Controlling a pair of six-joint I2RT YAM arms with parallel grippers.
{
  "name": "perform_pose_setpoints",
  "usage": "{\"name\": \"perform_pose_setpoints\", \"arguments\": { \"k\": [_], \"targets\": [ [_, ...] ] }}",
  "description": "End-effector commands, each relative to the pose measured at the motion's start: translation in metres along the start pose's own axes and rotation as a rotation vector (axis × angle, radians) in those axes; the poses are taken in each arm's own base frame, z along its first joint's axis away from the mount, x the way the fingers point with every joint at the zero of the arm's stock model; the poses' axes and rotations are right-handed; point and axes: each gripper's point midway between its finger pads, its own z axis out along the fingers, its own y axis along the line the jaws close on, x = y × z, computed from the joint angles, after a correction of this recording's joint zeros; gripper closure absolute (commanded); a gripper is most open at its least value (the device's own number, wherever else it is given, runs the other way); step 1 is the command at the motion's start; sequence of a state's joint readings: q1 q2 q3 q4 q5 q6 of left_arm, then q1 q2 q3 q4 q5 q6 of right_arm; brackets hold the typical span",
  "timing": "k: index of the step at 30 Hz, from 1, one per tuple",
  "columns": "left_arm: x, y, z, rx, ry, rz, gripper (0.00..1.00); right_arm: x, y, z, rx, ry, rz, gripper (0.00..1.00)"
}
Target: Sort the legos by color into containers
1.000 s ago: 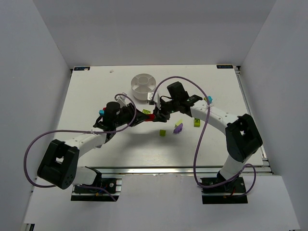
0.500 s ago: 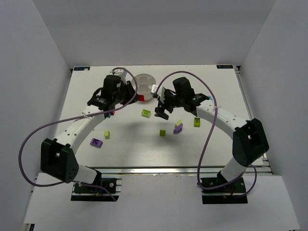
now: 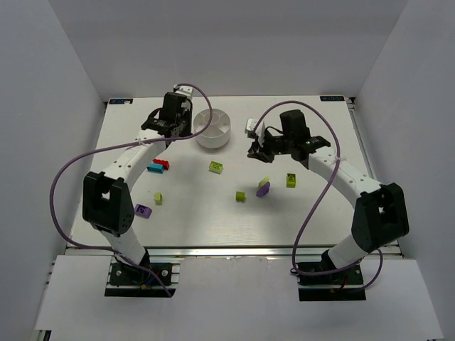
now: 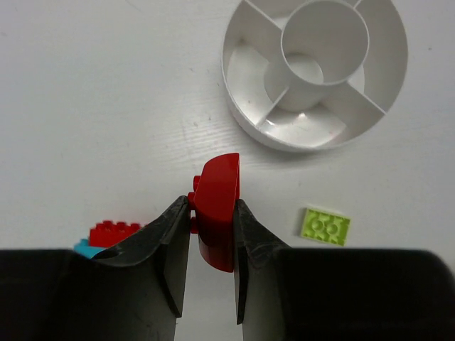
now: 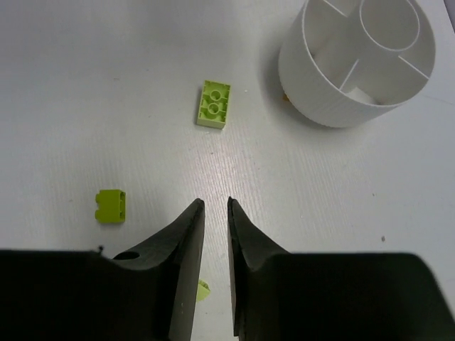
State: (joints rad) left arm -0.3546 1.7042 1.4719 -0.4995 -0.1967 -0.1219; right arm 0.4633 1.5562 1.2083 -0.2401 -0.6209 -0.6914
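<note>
top view / dish: the low round white dish point(image 3: 213, 128) sits at the far-middle of the table point(image 3: 320, 213); smooth moulded plastic, wedge bays round a central well.
top view / L arm: the left gripper point(image 3: 179, 129) is just left of the dish. Its load can't be made out from here.
top view / R arm: the right gripper point(image 3: 256, 149) hangs right of the dish, over bare table.
top view / loose legos: red+cyan pair point(image 3: 158, 167), lime plate point(image 3: 216, 168), small lime cube point(image 3: 241, 196), purple brick point(image 3: 263, 189), lime brick point(image 3: 291, 180), plus lime bit point(image 3: 158, 199) and second purple point(image 3: 143, 210) nearer the L base. All well apart from the dish.
L wrist / grip: fingers clamped on a red curved brick point(image 4: 217, 199), glossy, rounded top, studs poking out one side. Held above the table, short of the dish rim.
L wrist / bays: every bay seen, well incl., looks empty; shiny floors.
R wrist / grip: jaws nearly closed, narrow gap, nothing in it.
R wrist / nearby: 4-stud lime plate ahead, lime cube to the side, both hard-edged and matte.
progress: prob. at the start; no brick seen binned. Red one looks first to go in; approx. all others left.
</note>
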Motion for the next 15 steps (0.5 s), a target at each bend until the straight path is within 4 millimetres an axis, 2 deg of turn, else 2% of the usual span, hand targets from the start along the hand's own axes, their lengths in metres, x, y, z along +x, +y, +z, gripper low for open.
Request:
{"name": "perform_pose_setpoints", "arguments": {
  "k": [1, 3, 4, 7, 9, 10, 15],
  "targets": [
    [-0.058, 0.008, -0.004, -0.023, -0.188, 0.054, 1.00, -0.015, 0.017, -0.011, -0.045, -0.053, -0.021, 0.76],
    [-0.061, 0.007, 0.009, -0.019, -0.197, 0.060, 1.00, -0.011, 0.021, -0.012, -0.050, -0.048, -0.010, 0.77],
    [-0.071, 0.006, 0.012, -0.016, -0.229, 0.054, 1.00, -0.012, 0.023, -0.013, -0.049, -0.051, -0.012, 0.77],
    [-0.081, 0.000, 0.029, 0.002, -0.245, 0.045, 1.00, -0.008, 0.026, -0.016, -0.051, -0.049, -0.001, 0.77],
    [-0.086, -0.006, 0.038, 0.019, -0.252, 0.041, 1.00, -0.007, 0.026, -0.017, -0.049, -0.048, 0.004, 0.77],
    [-0.081, -0.009, 0.049, 0.028, -0.238, 0.045, 1.00, -0.007, 0.026, -0.018, -0.048, -0.049, 0.003, 0.77],
    [-0.090, -0.017, 0.068, 0.051, -0.257, 0.036, 1.00, -0.004, 0.023, -0.022, -0.035, -0.051, 0.013, 0.77]
  ]
}}
